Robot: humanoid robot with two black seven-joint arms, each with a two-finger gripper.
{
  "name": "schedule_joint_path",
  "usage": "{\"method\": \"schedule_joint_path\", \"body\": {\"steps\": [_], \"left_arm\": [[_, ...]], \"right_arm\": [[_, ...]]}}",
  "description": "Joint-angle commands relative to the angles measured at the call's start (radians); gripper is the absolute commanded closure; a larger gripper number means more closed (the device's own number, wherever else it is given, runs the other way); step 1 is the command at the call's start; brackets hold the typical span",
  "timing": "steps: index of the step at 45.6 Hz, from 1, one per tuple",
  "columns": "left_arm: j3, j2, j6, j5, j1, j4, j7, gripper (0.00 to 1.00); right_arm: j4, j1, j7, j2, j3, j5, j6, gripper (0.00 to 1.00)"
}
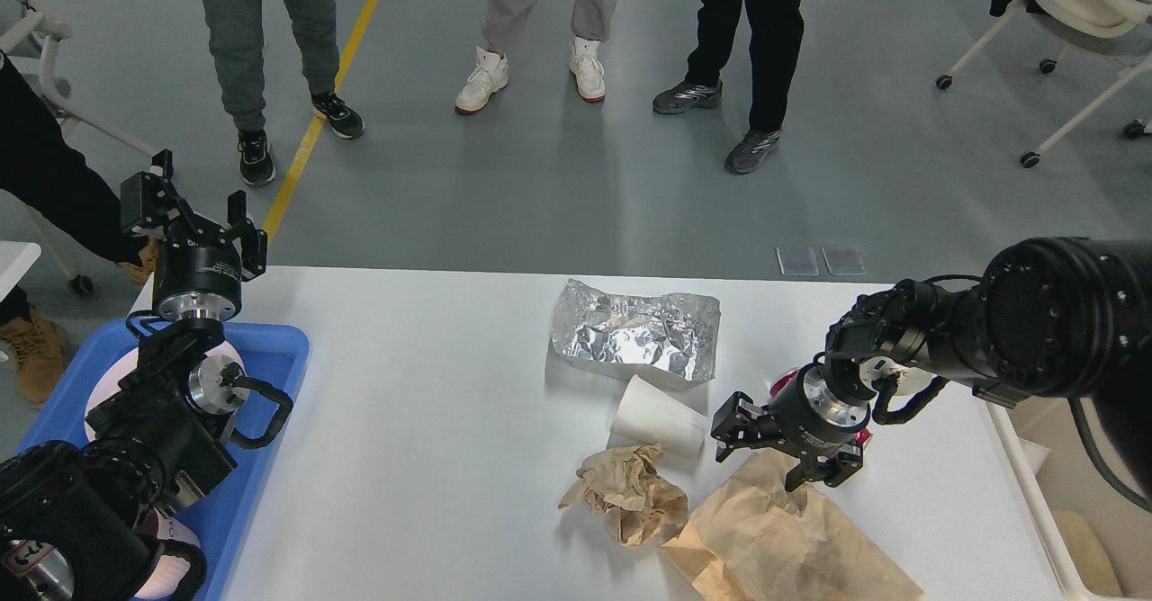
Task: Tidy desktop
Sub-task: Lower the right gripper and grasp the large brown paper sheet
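The large white rectangular desk [432, 421] fills the lower middle of the frame. At lower right, the right end effector [779, 455] hovers spread apart over a flat brown paper bag [792, 547]. At upper left, the left end effector [191, 214] stands released above a blue plastic tray [270, 349].

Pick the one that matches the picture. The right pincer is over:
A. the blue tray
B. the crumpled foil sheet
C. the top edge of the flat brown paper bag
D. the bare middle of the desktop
C: the right pincer hangs open at the top edge of the flat brown paper bag, with the foil sheet farther back on the desktop and the blue tray far to the left.
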Motion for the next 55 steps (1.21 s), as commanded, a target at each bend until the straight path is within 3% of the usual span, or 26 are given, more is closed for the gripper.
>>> {"method": "schedule_joint_path", "body": {"steps": [1,7,11,13,15,19,35,47,55], "left_arm": [[0.0,0.0,0.0,0.0,0.0,0.0,0.0,0.04],[0.0,0.0,0.0,0.0,0.0,0.0,0.0,0.04],[0.0,0.0,0.0,0.0,0.0,0.0,0.0,0.04],[0.0,0.0,0.0,0.0,0.0,0.0,0.0,0.04],[0.0,0.0,0.0,0.0,0.0,0.0,0.0,0.04],[0.0,0.0,0.0,0.0,0.0,0.0,0.0,0.04],[0.0,0.0,0.0,0.0,0.0,0.0,0.0,0.04],[0.0,0.0,0.0,0.0,0.0,0.0,-0.001,0.04],[0.0,0.0,0.0,0.0,0.0,0.0,0.0,0.04]], "right_arm": [[-0.022,-0.043,-0.005,0.01,0.0,0.001,-0.042,0.18],[-0.017,-0.058,-0.051,0.012,0.003,0.001,-0.058,0.41],[-0.01,-0.057,-0.082,0.012,0.003,0.001,-0.044,0.76],[-0.01,-0.057,-0.103,0.012,0.003,0.001,-0.043,0.89],[-0.01,-0.057,-0.118,0.012,0.003,0.001,-0.043,0.94],[-0.008,-0.055,-0.126,0.012,0.003,0.001,-0.041,1.0],[0.035,0.001,-0.132,-0.01,-0.019,0.001,0.057,1.0],[0.173,0.25,-0.132,-0.171,-0.023,0.0,0.164,1.0],[0.179,0.441,-0.131,-0.261,-0.023,-0.006,0.289,1.0]]}}
